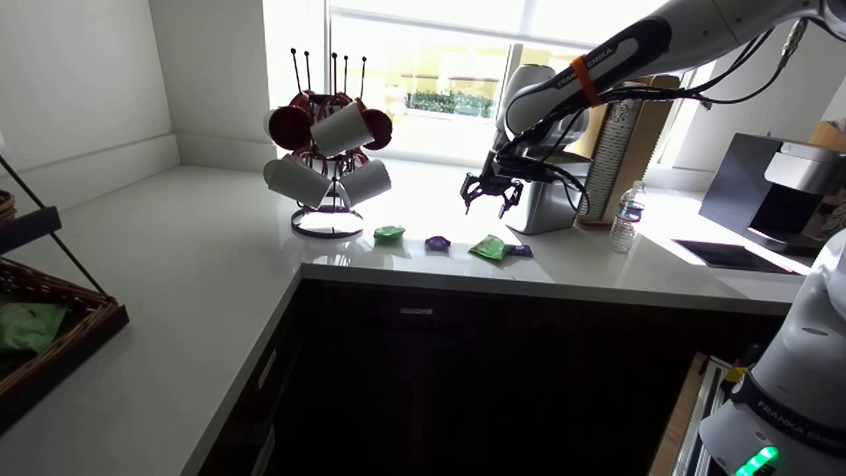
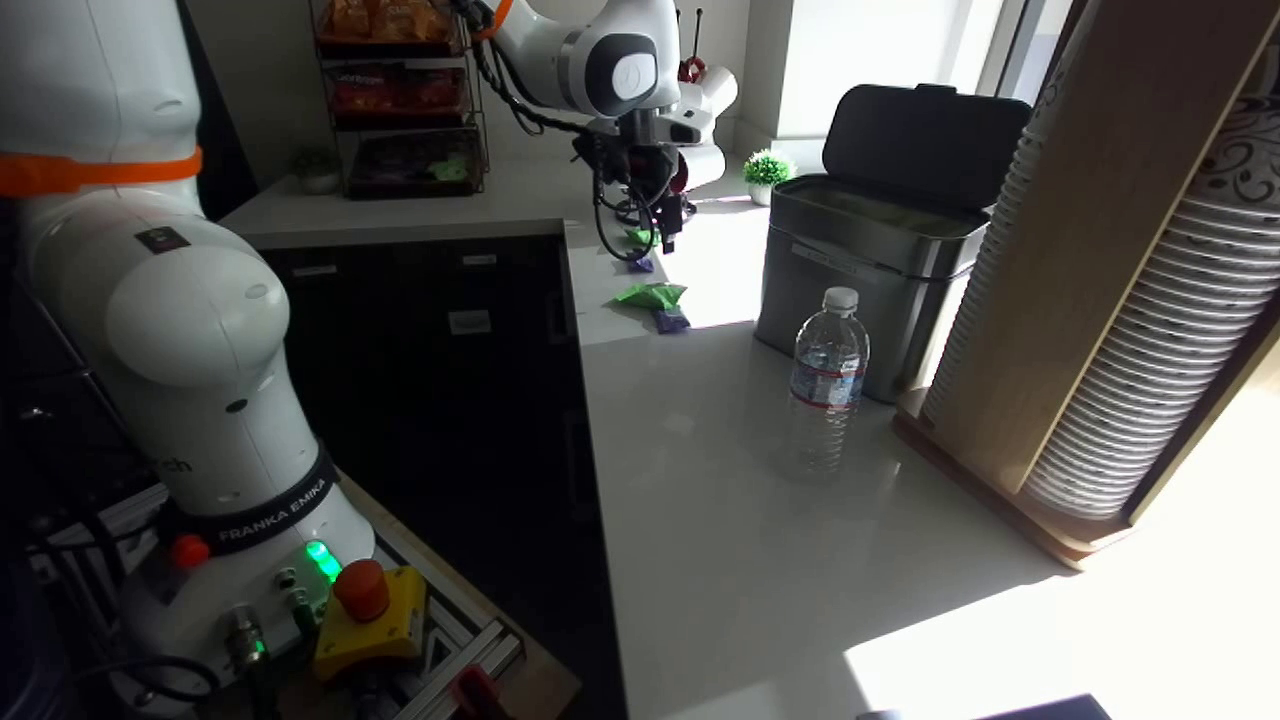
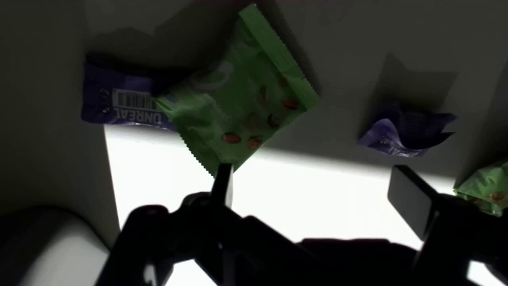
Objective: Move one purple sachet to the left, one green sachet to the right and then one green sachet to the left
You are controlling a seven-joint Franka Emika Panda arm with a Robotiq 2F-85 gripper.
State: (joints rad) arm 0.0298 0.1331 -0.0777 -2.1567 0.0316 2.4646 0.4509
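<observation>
Two purple and two green sachets lie in a row on the counter. In an exterior view a green sachet (image 1: 388, 233) is by the mug rack, then a purple sachet (image 1: 437, 244), then another green sachet (image 1: 490, 247) that touches a second purple sachet (image 1: 521, 250). In the wrist view the flat purple sachet (image 3: 119, 95) lies partly under the green sachet (image 3: 242, 95). The crumpled purple sachet (image 3: 397, 133) lies apart, and the far green sachet (image 3: 486, 186) is cut by the right edge. My gripper (image 3: 311, 171) is open and empty, above the counter (image 1: 486, 210).
The mug rack (image 1: 327, 221) stands behind the left green sachet. A metal bin (image 1: 552, 198), a water bottle (image 1: 626, 218) and a cup holder (image 2: 1010, 300) stand to the other side. The counter's front edge (image 1: 410, 277) runs close to the sachets.
</observation>
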